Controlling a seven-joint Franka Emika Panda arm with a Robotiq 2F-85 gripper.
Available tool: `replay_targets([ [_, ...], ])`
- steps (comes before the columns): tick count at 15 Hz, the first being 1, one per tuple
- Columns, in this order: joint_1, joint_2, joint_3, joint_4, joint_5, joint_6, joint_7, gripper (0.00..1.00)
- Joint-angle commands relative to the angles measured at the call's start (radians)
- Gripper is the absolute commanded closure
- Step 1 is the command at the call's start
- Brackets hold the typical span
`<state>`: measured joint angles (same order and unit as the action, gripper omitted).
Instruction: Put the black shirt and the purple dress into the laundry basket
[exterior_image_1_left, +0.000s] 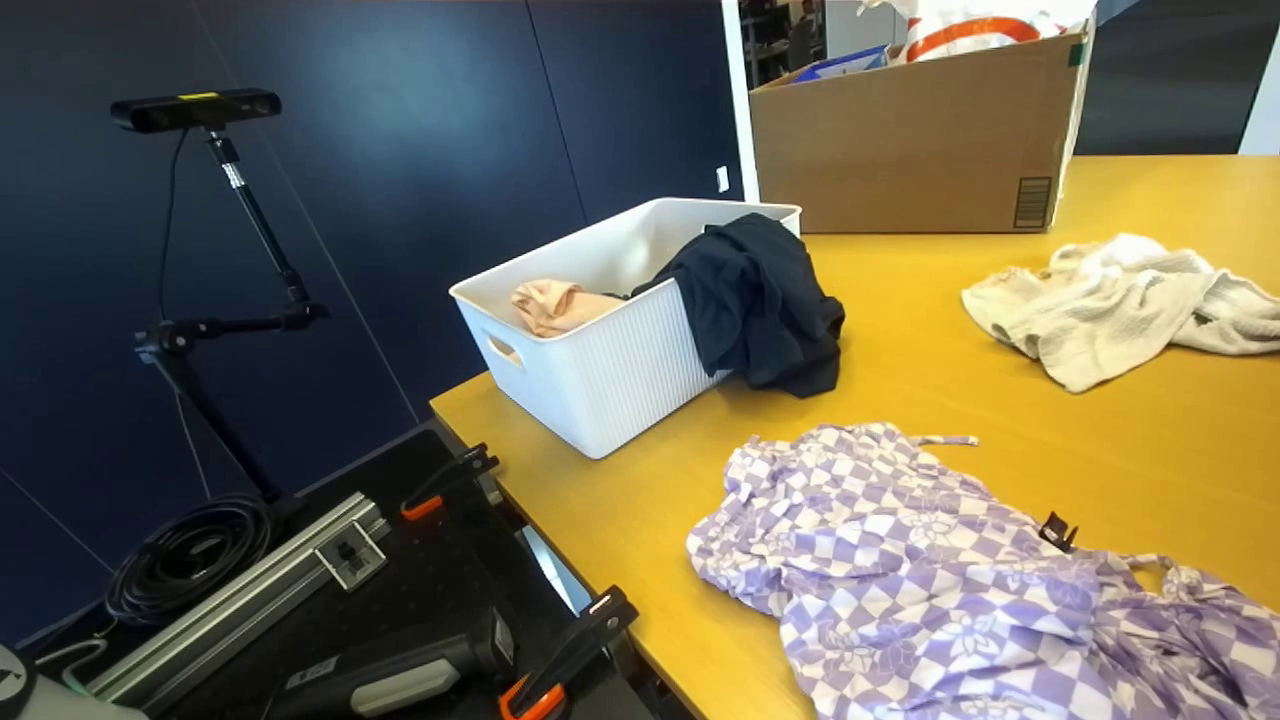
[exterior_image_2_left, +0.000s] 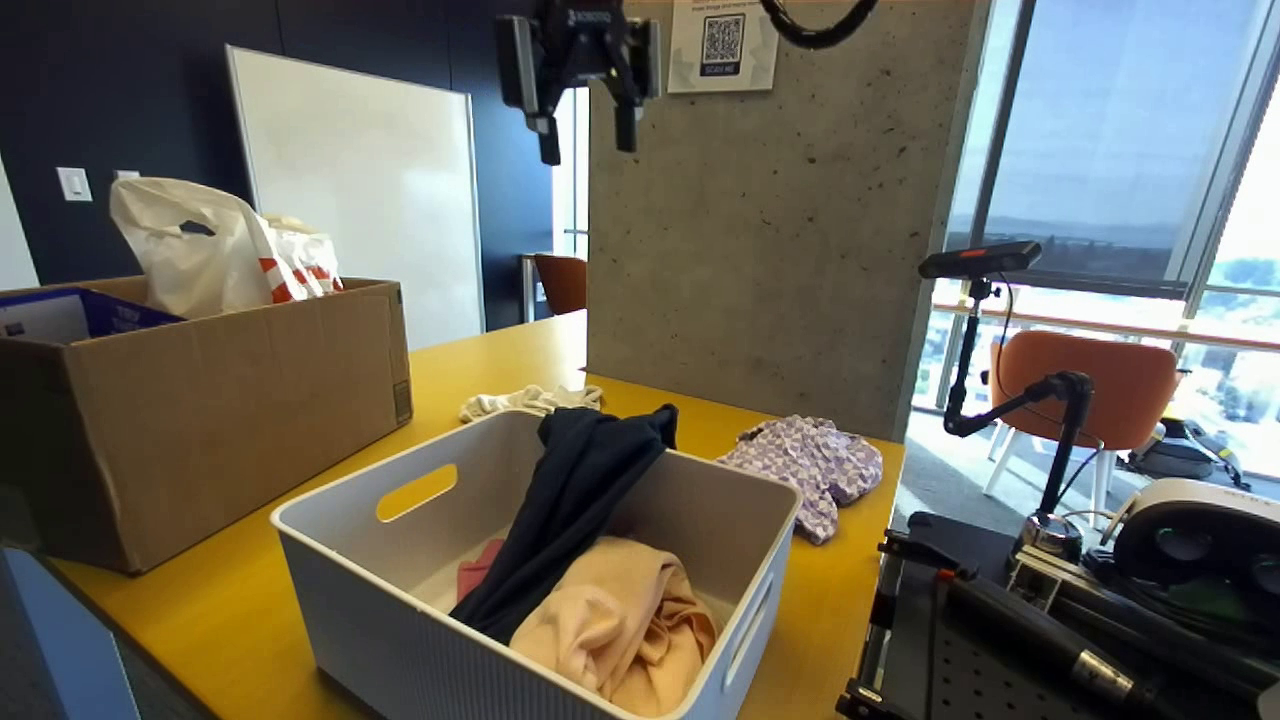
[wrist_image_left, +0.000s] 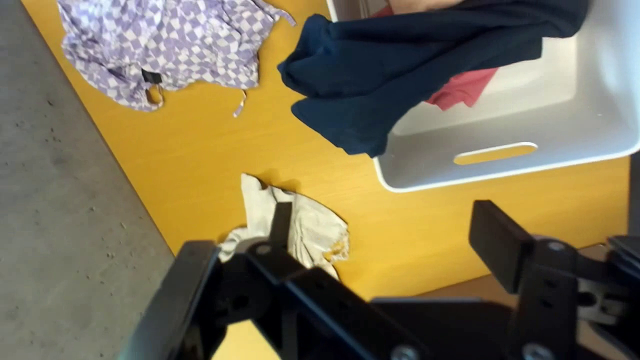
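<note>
The black shirt (exterior_image_1_left: 765, 300) hangs over the side of the white laundry basket (exterior_image_1_left: 640, 375). Part of the shirt lies inside the basket, and part hangs outside, as an exterior view shows (exterior_image_2_left: 575, 490) and the wrist view shows (wrist_image_left: 370, 70). The purple and white checked dress (exterior_image_1_left: 930, 580) lies spread on the table beside the basket. It also shows in an exterior view (exterior_image_2_left: 800, 465) and in the wrist view (wrist_image_left: 175, 40). My gripper (exterior_image_2_left: 587, 142) is raised high above the table, open and empty. In the wrist view its fingers (wrist_image_left: 385, 227) stand wide apart.
A cream cloth (exterior_image_1_left: 1110, 310) lies on the table beyond the dress. A cardboard box with bags (exterior_image_1_left: 900, 150) stands behind the basket. Peach cloth (exterior_image_2_left: 620, 610) and red cloth (wrist_image_left: 465, 87) lie in the basket. A concrete pillar (exterior_image_2_left: 750, 250) borders the table.
</note>
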<state>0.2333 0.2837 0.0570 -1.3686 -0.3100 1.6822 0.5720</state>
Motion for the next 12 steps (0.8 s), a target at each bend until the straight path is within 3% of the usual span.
replay_targets([
  [1, -0.117, -0.051, -0.036, -0.138, 0.128, 0.081, -0.102, 0.00],
  [7, -0.233, 0.053, -0.067, -0.240, 0.236, 0.218, -0.358, 0.00],
  [12, -0.198, 0.187, -0.072, -0.320, 0.221, 0.454, -0.253, 0.00],
])
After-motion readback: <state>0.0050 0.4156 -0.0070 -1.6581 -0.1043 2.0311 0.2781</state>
